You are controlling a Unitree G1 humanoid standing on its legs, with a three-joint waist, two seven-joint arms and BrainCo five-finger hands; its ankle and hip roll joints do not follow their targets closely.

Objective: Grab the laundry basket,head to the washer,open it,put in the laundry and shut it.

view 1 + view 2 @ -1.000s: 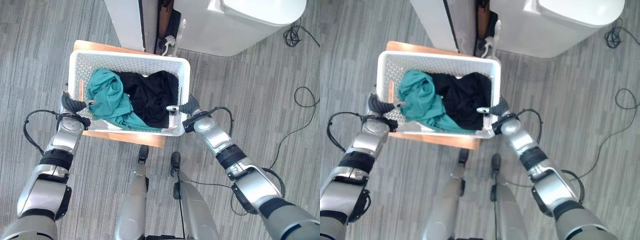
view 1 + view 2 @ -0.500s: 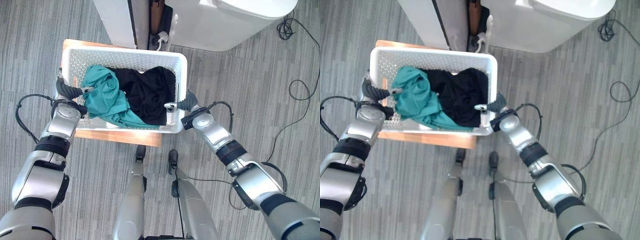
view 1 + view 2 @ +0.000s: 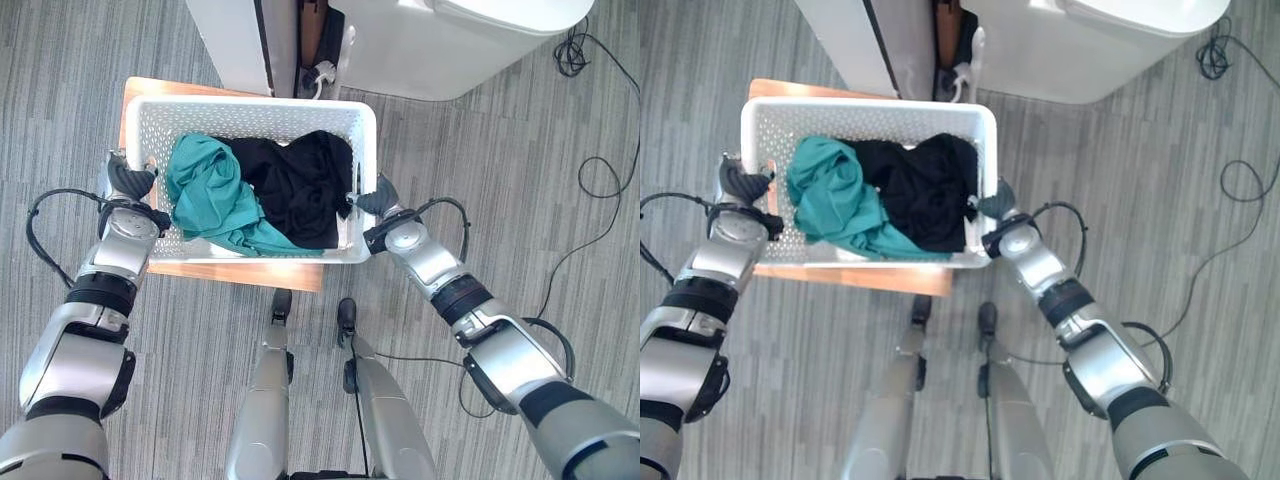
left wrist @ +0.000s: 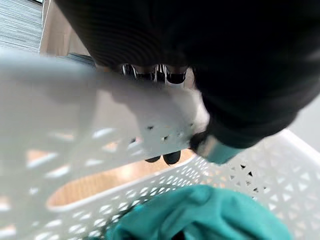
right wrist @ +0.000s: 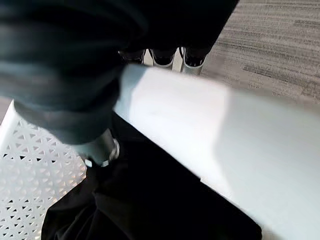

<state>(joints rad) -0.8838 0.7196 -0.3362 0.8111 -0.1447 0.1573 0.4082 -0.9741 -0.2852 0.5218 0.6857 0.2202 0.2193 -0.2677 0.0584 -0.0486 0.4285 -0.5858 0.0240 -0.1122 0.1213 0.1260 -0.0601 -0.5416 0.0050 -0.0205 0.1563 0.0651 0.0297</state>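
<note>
While the white laundry basket [image 3: 258,118] sits on a small wooden desk [image 3: 240,273] amid open floor, the left hand [image 3: 128,183] and right hand [image 3: 378,199] clench its opposite rims.

My silver metal fingers [image 4: 172,157] with dark matt tips curl over the smooth white plastic rim of the perforated laundry basket [image 3: 262,116]. Inside lie soft matt cloth, a teal garment [image 3: 212,195] and a black garment [image 3: 300,185]. Beneath is a pale wood stool [image 3: 240,272] on striped grey carpet floor [image 3: 520,170].
</note>
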